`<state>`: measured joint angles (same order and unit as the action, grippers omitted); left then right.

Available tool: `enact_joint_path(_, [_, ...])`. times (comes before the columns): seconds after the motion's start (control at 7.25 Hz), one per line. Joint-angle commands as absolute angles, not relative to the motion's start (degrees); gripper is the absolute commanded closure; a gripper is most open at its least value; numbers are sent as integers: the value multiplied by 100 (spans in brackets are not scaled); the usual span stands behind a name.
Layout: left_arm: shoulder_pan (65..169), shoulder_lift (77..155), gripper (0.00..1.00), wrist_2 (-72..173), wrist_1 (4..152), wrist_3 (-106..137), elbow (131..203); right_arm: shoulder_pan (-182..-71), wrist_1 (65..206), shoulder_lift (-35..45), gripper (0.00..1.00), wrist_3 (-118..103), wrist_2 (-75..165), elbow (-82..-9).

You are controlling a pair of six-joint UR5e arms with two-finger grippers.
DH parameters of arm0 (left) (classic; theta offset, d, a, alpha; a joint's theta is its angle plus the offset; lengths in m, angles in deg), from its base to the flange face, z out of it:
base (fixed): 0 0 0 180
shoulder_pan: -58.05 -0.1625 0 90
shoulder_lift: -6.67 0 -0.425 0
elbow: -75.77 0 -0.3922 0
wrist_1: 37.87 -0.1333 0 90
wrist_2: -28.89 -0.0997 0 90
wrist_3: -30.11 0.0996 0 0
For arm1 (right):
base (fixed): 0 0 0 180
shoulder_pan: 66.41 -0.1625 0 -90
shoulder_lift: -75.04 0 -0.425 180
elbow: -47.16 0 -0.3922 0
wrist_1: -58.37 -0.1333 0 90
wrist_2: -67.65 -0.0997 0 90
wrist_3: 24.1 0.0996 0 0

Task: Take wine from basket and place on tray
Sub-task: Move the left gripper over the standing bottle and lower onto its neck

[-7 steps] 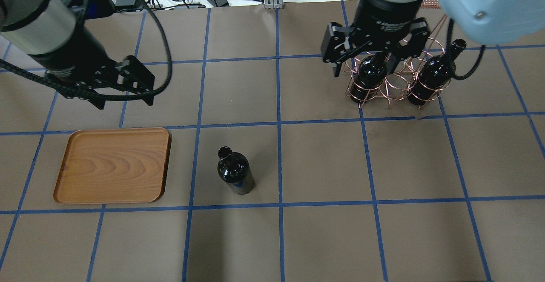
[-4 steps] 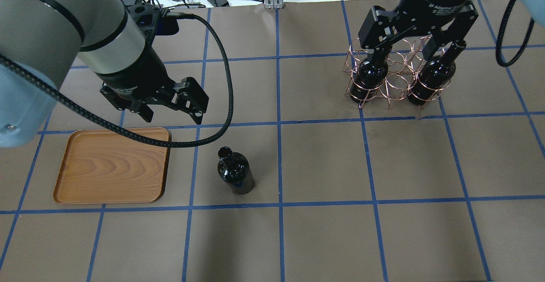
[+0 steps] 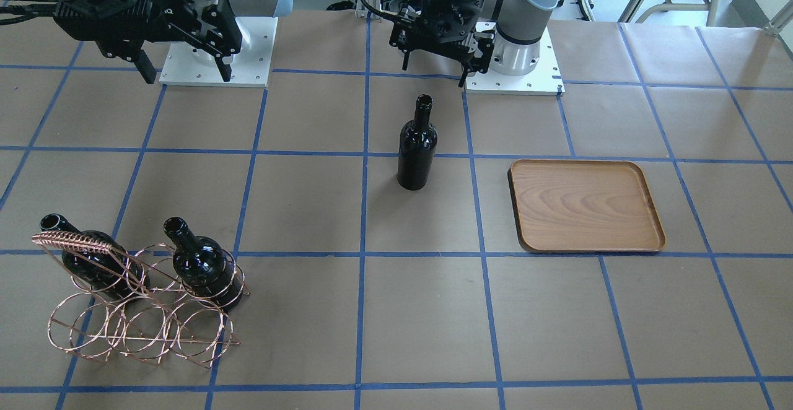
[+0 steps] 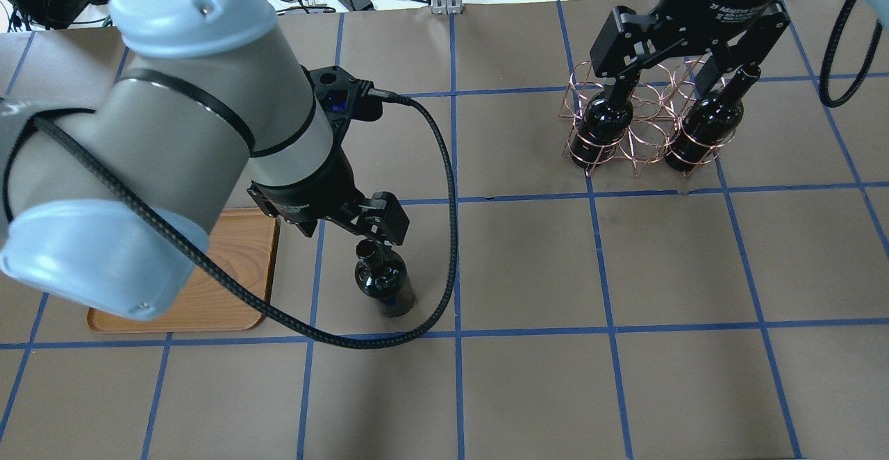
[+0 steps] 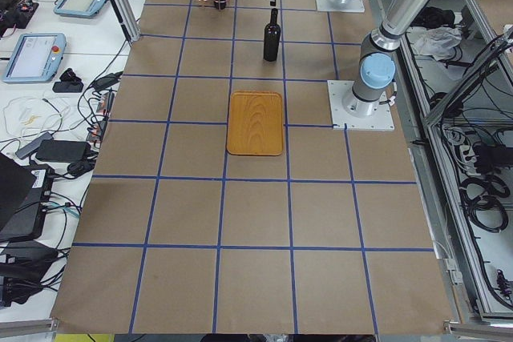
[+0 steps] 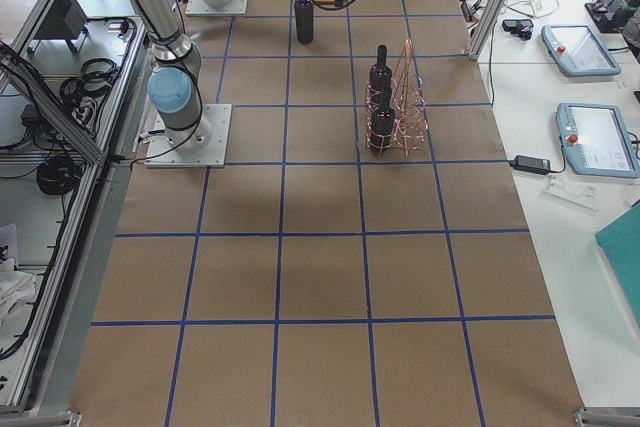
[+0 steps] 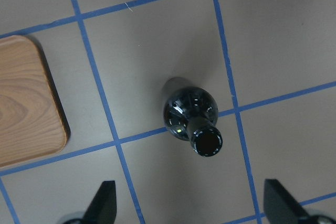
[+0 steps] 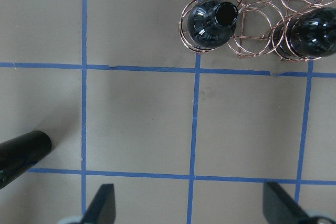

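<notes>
The wine (image 3: 416, 143) is standing upright on the table (image 3: 372, 311), out of the basket (image 3: 73, 241) and just beside the tray (image 3: 585, 205), touching neither. A second bottle (image 4: 601, 123) and a third bottle (image 4: 701, 130) are being kept in the basket's loops.

The left gripper (image 3: 435, 70) is being held above the wine with its jaws spread wide and nothing between them. In the left wrist view the bottle's mouth is showing between the two fingertips but off their line, so the gripper is being judged as not yet centred. The right gripper (image 4: 668, 71) is being held over the basket, also wide and empty, with neither finger over a bottle neck.

The step in hand is being judged as the second leg of the transfer: the wine is being approached by the left arm for the carry to the tray. For the next move, the jaws are being required to line up on the neck, come down around it and close there. Only then is a lift being called for, followed by a short sideways carry. Upright placement inside the rim is being called for, since a tall, glossy bottle is likely to tip or slip.
</notes>
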<state>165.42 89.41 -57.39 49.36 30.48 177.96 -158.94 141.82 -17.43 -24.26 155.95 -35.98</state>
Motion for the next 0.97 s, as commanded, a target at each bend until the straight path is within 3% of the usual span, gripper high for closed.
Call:
enact_joint_path(0.0, [16703, 8981, 0, -5751, 4694, 3064, 18132, -15896, 14300, -1742, 0, -2418, 15581, -3599])
enact_joint_path(0.41, [16703, 9217, 0, -5769, 4562, 3073, 18194, -15905, 14336, -1751, 0, -2445, 15625, -3608])
enact_joint_path(0.83, [16703, 9402, 6, -5777, 4431, 3275, 18246, -15905, 14345, -1751, 0, -2453, 15625, -3608])
